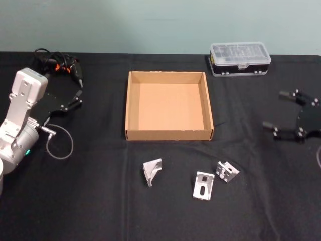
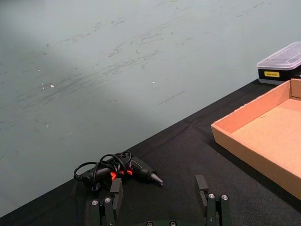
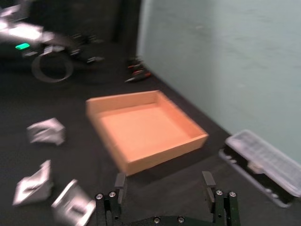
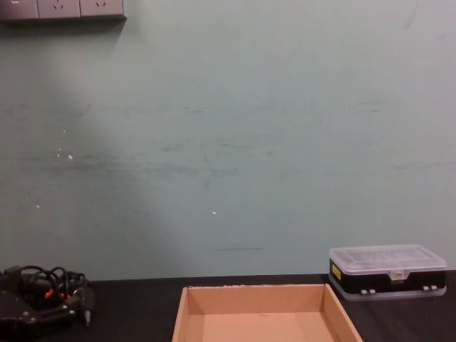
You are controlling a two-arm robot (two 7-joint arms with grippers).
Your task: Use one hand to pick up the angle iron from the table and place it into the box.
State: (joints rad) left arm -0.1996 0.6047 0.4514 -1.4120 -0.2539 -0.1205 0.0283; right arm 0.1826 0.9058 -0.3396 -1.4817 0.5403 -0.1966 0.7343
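Three silver angle irons lie on the black table [image 1: 90,206] in front of the box: one at the left [image 1: 152,171], one in the middle [image 1: 203,186], one at the right [image 1: 227,171]. The right wrist view shows them too [image 3: 46,132] [image 3: 34,184] [image 3: 75,208]. The tan cardboard box [image 1: 168,134] [image 3: 164,155] [image 2: 249,110] [image 4: 256,299] has nothing inside. My right gripper [image 1: 277,109] [image 3: 164,183] hovers open at the table's right side, away from the irons. At the far left my left gripper [image 1: 78,96] [image 2: 159,188] stands open and holds nothing.
A small black case with a clear lid [image 1: 239,58] [image 4: 388,271] [image 3: 265,165] [image 2: 282,63] sits behind the box to the right. A black device with looped cables and orange bits [image 1: 57,64] [image 2: 120,170] [image 4: 43,286] lies at the back left. A wall rises behind the table.
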